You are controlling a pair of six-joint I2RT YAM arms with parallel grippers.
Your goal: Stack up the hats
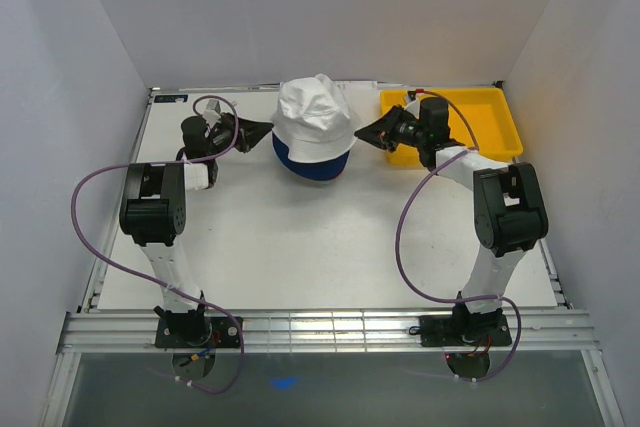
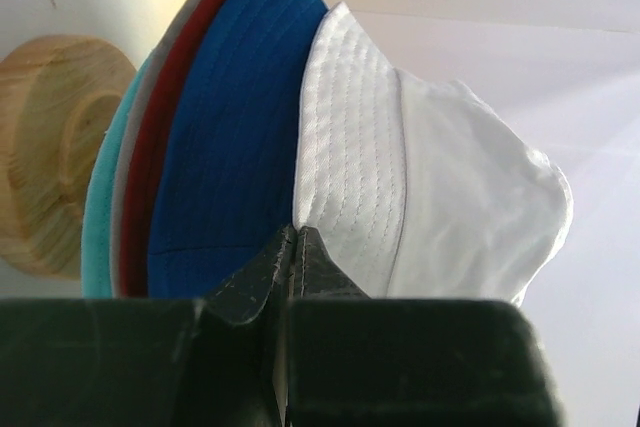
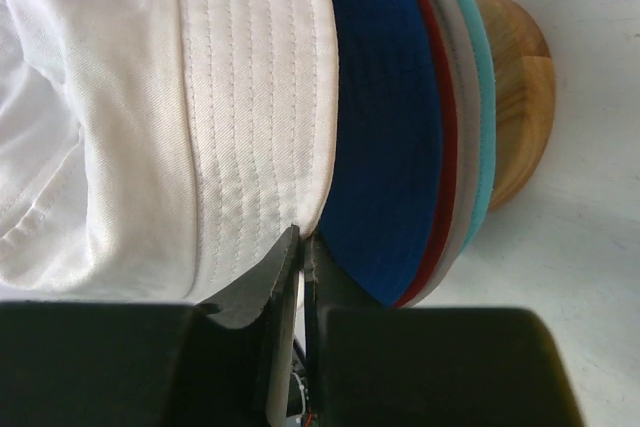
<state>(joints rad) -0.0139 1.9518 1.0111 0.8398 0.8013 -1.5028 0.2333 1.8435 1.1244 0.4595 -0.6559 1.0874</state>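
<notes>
Ann: Left gripper (image 2: 292, 242) is pinched almost flat, and it looks to have the brim edge of the white hat (image 2: 420, 187) between its tips!

Ben: Right gripper (image 3: 300, 242) mirrors it on the far side of the wooden stand (image 3: 520, 97). Its jaws are closed with a sliver of white cloth showing between them.

Ann: Two grips opposite each other. I'd say that's to keep the floppy brim spread so the crown settles evenly.

Ben: And the hat itself? It's on top of the stand, over the blue hat (image 3: 385, 117), with the red hat (image 3: 447, 147), grey hat (image 3: 462, 147) and teal hat (image 3: 480, 127) layered beneath.

Ann: The crown looks crumpled and leans to one side of the stand, so my guess is it needs a gentle downward tug from both sides.

Ben: The yellow tray (image 1: 505, 112) lies just right of the stand, behind the right arm and out of the way.
</notes>
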